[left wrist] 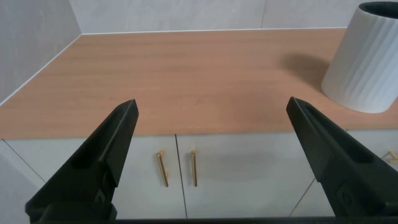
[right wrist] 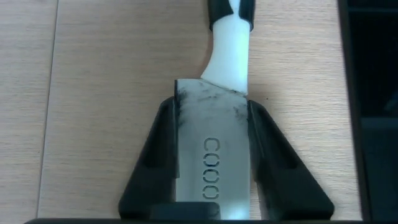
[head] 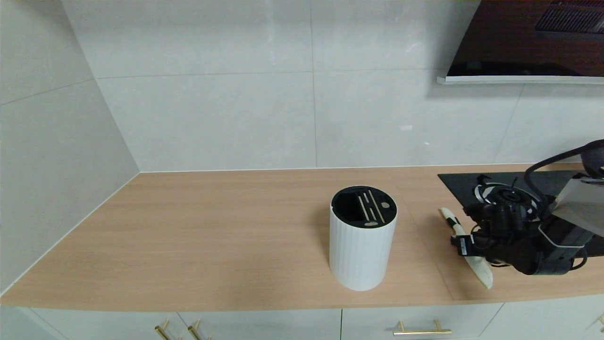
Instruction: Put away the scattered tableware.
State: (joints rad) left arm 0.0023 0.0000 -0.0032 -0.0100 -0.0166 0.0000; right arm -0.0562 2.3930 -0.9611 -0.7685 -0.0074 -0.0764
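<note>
Where the counter's (head: 212, 226) right front edge neared the hob (head: 455, 182), knife (head: 480, 270) lay flat, blade clamped in the right claw (right wrist: 211, 109); left claw (left wrist: 212, 107) hung wide open, empty. Advised: lift level, tip blade down, feed into a slot of ribbed holder (head: 362, 241).

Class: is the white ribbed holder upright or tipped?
Upright: the holder stands on its base on the counter, slotted top facing up.

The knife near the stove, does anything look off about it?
Yes. The knife lies loose on the counter, outside the white slotted holder, and its blade carries dark smudges near the handle, where the right claw clamps it.
</note>
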